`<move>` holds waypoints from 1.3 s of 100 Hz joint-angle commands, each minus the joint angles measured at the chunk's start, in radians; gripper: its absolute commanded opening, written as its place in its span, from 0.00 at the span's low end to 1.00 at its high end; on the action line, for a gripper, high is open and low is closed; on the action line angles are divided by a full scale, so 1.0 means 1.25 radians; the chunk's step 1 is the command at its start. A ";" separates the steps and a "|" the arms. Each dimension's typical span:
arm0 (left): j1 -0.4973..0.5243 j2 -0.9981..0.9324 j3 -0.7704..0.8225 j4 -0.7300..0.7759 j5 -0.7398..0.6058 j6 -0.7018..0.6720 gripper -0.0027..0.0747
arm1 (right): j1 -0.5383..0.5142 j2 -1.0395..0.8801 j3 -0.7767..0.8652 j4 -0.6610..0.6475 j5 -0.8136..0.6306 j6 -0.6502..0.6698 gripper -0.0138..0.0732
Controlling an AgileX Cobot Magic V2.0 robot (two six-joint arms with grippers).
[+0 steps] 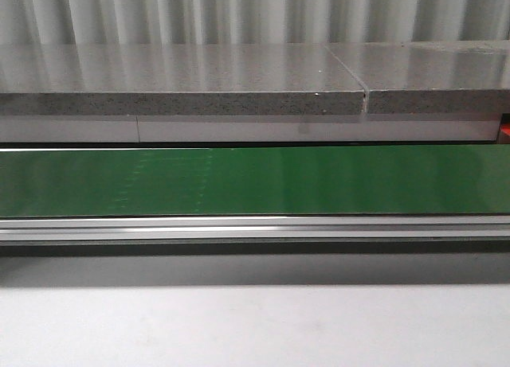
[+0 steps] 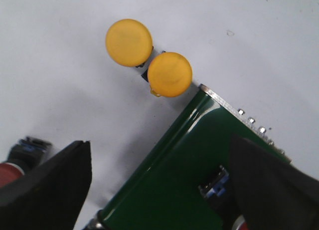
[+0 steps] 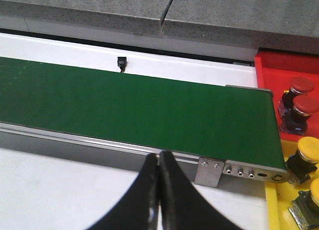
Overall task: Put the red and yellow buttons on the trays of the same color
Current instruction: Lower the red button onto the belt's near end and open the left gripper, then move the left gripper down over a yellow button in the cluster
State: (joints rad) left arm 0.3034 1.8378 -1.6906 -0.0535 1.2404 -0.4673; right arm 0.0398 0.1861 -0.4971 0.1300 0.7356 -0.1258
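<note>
Green conveyor belt (image 1: 255,181) runs flat across the front view, framed by a silver metal rail (image 1: 255,226) with a grey speckled stone ledge (image 1: 183,103) behind. In the left wrist view, two round yellow push buttons (image 2: 129,42) (image 2: 170,74) stand touching each other on the white table (image 2: 55,65), just beside the belt's end; the left gripper (image 2: 159,185) hangs spread wide with nothing between its fingers. The right gripper (image 3: 159,195) is closed, fingertips pressed together, holding nothing. Beyond the belt's other end, two red-capped buttons (image 3: 301,85) (image 3: 305,107) sit in a red plastic tray (image 3: 271,65), and two yellow-capped buttons (image 3: 308,150) (image 3: 314,190) in a yellow plastic tray (image 3: 273,205).
</note>
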 commanded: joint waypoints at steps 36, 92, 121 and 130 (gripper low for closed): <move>0.065 0.013 -0.025 -0.143 -0.086 -0.226 0.74 | 0.001 0.007 -0.019 0.002 -0.055 -0.009 0.14; 0.073 0.106 -0.027 -0.129 -0.139 -0.227 0.74 | 0.001 0.007 -0.019 0.002 -0.055 -0.009 0.14; 0.085 0.125 -0.027 -0.127 -0.188 -0.233 0.74 | 0.001 0.007 -0.019 0.002 -0.055 -0.009 0.14; 0.089 0.130 -0.027 -0.117 -0.182 -0.233 0.74 | 0.001 0.007 -0.019 0.002 -0.055 -0.009 0.14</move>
State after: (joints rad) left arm 0.4056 2.0404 -1.6929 -0.1980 1.0285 -0.7462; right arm 0.0398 0.1861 -0.4971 0.1300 0.7356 -0.1274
